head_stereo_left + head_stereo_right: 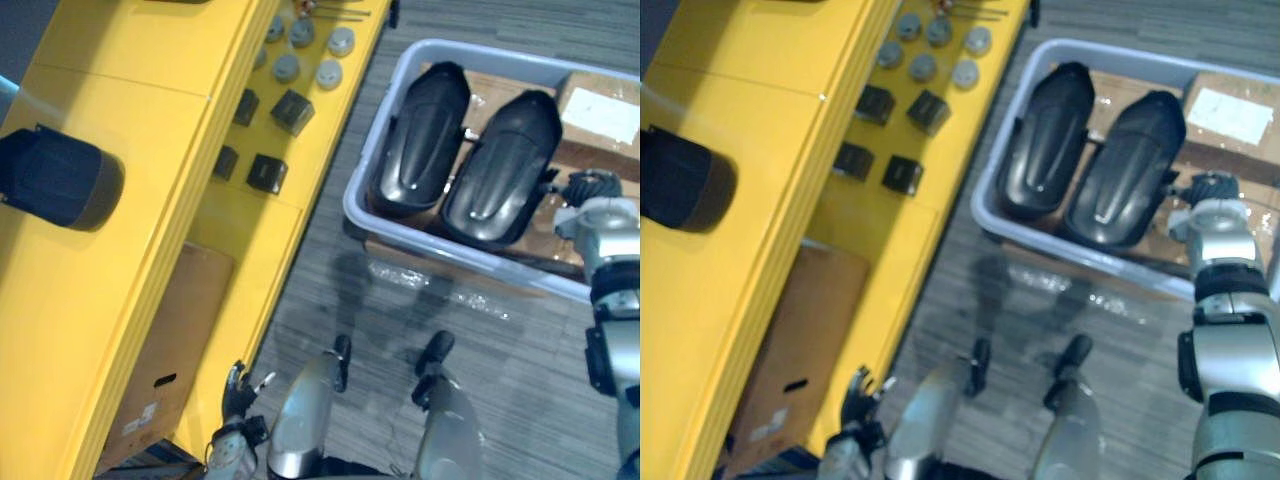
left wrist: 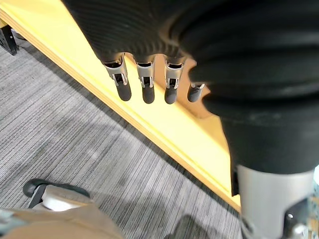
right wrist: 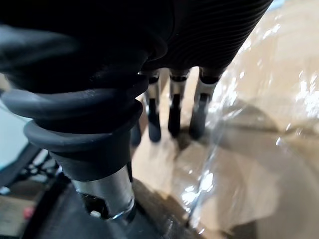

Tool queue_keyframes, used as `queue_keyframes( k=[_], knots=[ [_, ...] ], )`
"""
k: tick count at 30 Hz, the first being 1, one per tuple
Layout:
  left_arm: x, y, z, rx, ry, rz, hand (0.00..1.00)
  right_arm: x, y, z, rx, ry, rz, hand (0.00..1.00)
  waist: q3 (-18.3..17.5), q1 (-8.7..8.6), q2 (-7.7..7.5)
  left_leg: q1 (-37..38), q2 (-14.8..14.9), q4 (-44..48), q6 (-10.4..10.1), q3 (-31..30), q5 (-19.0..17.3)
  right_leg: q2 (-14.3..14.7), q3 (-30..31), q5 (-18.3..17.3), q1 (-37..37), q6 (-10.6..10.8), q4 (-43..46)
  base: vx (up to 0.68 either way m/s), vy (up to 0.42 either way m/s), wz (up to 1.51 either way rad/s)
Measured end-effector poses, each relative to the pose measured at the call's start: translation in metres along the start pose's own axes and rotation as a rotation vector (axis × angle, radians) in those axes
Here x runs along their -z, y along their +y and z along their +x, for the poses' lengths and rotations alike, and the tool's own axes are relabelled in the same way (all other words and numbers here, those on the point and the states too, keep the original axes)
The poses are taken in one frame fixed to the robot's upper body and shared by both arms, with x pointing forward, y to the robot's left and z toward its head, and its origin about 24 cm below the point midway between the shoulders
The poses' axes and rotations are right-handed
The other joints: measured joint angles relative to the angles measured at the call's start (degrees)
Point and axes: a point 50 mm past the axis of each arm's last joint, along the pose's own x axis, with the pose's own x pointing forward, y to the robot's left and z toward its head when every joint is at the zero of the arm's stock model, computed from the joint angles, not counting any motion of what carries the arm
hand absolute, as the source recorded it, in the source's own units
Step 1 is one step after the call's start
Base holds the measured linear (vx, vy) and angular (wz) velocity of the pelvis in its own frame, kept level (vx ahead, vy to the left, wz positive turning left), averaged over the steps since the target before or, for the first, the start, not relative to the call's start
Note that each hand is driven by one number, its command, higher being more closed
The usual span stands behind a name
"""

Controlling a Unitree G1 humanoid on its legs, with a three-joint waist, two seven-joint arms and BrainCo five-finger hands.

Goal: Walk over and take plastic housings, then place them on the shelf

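Two black glossy plastic housings (image 1: 420, 140) (image 1: 505, 170) lie side by side in a pale grey bin (image 1: 372, 165) on the floor at the upper right. My right hand (image 1: 590, 188) hangs just right of the nearer housing, over the bin's near right part. In the right wrist view its fingers (image 3: 173, 117) slant downward, open, above film-covered cardboard (image 3: 249, 164), holding nothing. My left hand (image 1: 237, 393) hangs low beside the yellow shelf (image 1: 110, 260), open and empty; its straight fingers (image 2: 144, 84) show against the shelf's edge. Another dark rounded housing (image 1: 55, 180) rests on the shelf's top level.
Small black blocks (image 1: 267, 172) and grey round caps (image 1: 328, 72) sit on the shelf's lower board. A flat cardboard box (image 1: 165, 360) lies on that board. A brown carton with a white label (image 1: 600, 115) sits at the bin's far right. Grey carpet (image 1: 400, 320) lies between shelf and bin.
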Motion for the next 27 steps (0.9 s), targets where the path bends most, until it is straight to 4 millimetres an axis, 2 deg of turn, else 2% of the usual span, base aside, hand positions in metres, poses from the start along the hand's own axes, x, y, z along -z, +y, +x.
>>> queue_keyframes(
  k=[2,4,7,9,14,18,22,27],
  knots=[
    [0.001,-0.002,0.0,0.0,0.004,0.005,0.0,0.004,-0.006,0.001,0.024,0.009,-0.104,1.0,-0.87,0.15,1.24,-1.13,-0.03,0.35,0.0,-0.81,0.0,-0.2,-0.73,0.07,-0.62,-0.11,0.25,0.0,0.019,0.15],
    [0.001,-0.005,0.0,-0.002,0.005,-0.005,0.0,0.006,-0.006,0.001,0.036,0.017,-0.171,1.0,-1.12,0.45,1.59,-1.78,-0.04,0.57,-0.01,-0.93,0.01,-0.32,-0.74,0.03,-1.37,-0.14,0.75,0.0,0.012,0.04],
    [-0.001,-0.01,0.001,0.016,0.004,-0.015,0.0,0.005,-0.009,0.002,0.065,0.029,-0.273,1.0,-1.25,1.07,1.78,-1.87,-0.06,0.62,-0.01,-1.09,0.01,-0.49,-0.75,-0.13,-1.74,0.03,1.77,0.0,0.0,0.0],
    [-0.003,-0.024,0.001,0.066,-0.007,-0.014,0.0,0.009,-0.014,0.002,0.107,0.056,-0.376,1.0,-1.42,1.79,2.0,-1.87,-0.32,0.61,0.01,-1.22,0.03,-0.98,-0.84,-0.66,-1.87,-0.2,2.09,-0.03,0.038,0.05],
    [-0.006,-0.03,0.001,0.091,-0.03,-0.025,0.0,0.01,-0.022,0.002,0.169,0.07,-0.458,1.0,-1.42,1.8,2.01,-1.93,-0.6,0.58,0.03,-1.28,0.04,-1.28,-0.93,-0.71,-1.87,-0.19,2.32,-0.01,0.007,0.01],
    [-0.01,-0.034,0.0,0.112,-0.052,-0.033,0.0,0.004,-0.038,0.003,0.24,0.05,-0.516,1.0,-1.42,1.79,2.01,-2.0,-0.6,0.39,0.06,-1.33,0.08,-1.26,-1.04,-0.68,-1.88,-0.17,2.27,0.0,0.016,0.0],
    [-0.029,-0.049,-0.002,0.187,-0.139,-0.076,0.0,-0.007,-0.054,0.004,0.297,-0.011,-0.56,1.0,-1.42,1.64,2.01,-1.98,-0.6,0.15,0.07,-1.45,0.18,-1.2,-1.22,-0.43,-1.84,0.19,2.47,0.0,0.0,0.0],
    [-0.066,-0.066,-0.006,0.247,-0.269,-0.148,0.0,-0.022,-0.055,0.002,0.367,-0.122,-0.526,1.0,-1.42,0.63,2.0,-1.48,-0.58,0.21,0.07,-2.02,0.18,-1.12,-1.77,-0.41,-0.92,0.22,2.53,0.0,0.011,0.05]
  ],
)
